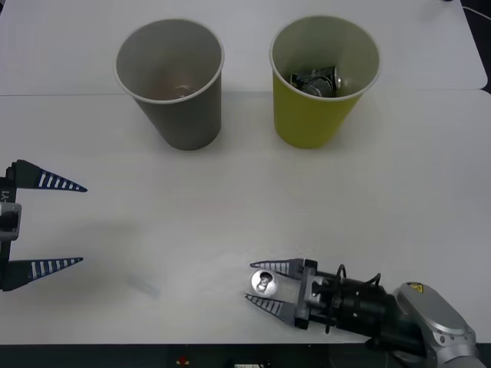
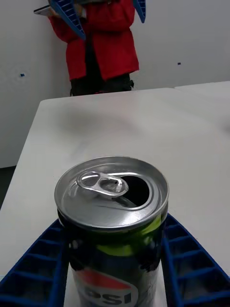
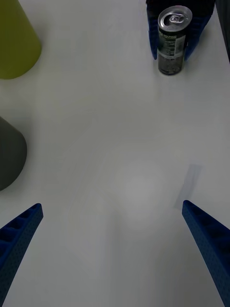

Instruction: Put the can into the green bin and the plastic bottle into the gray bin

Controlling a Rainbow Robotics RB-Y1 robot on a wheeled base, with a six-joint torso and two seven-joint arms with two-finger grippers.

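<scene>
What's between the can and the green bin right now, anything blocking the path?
Nothing visible. The right gripper has its fingers on either side of the can near the table's front edge. Bare table runs from there to the green bin, which already holds a crumpled can. The gray bin stands beside it, off the path.

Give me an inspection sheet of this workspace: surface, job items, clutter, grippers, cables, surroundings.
Surface: white table, a seam running across it by the bins.
Job's things: can upright near the front edge; green bin upright at the back, holding a crushed can; gray bin upright to its left.
Clutter: small clear scrap on the table.
Grippers: right gripper with fingers either side of the can; left gripper open, off to the left.
Cables: black wires on the right wrist.
Surroundings: person in a red jacket beyond the table.
</scene>
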